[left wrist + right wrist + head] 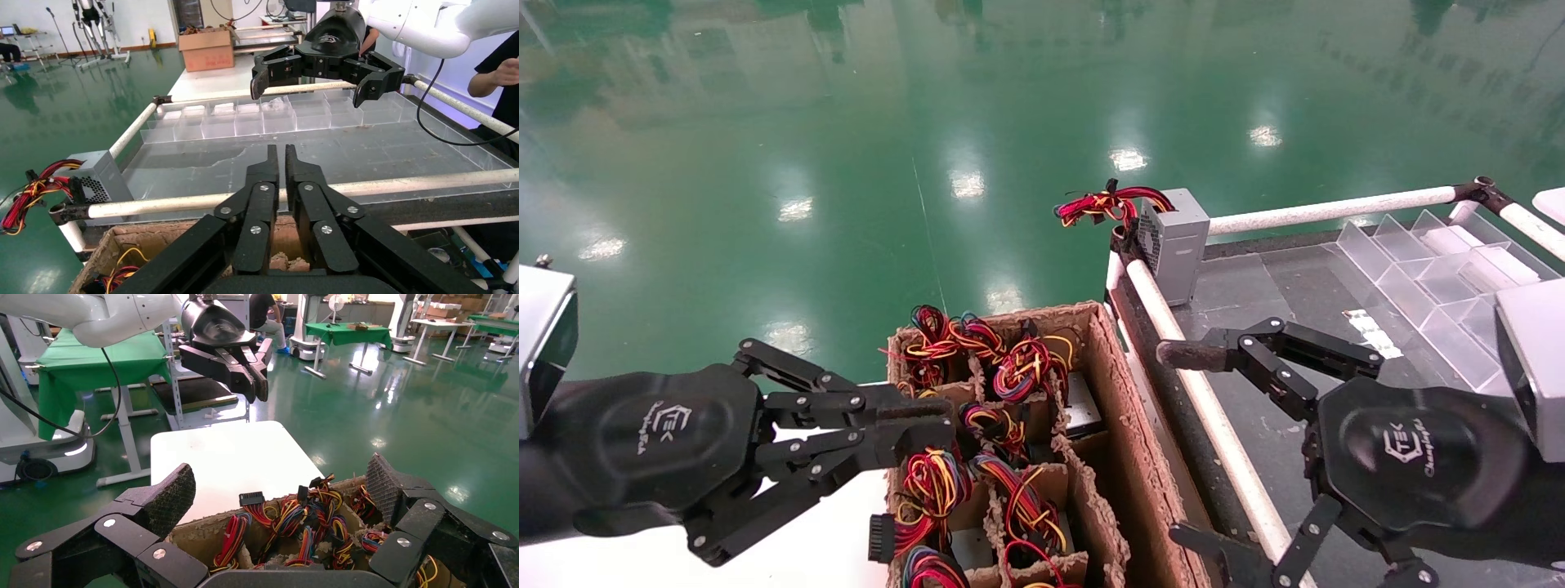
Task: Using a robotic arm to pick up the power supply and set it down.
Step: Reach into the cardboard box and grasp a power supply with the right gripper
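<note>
The power supply [1175, 242] is seen upright at the corner of the dark surface [1254, 286], upper centre of the head view. The left end effector [923, 431] is held closed over the cardboard box [1128, 457]. The right end effector [1185, 445] is spread wide at lower right, gripping nothing.

Three cameras: one high on the head, one riding each wrist.

The head view looks forward and down over the box [1009, 441] and the surface [1254, 286], both grippers close below. The left wrist view faces across the surface toward the right gripper [318, 82]; the right wrist view faces back over the box [294, 539] toward the left gripper [254, 386]. All three share the box.
</note>
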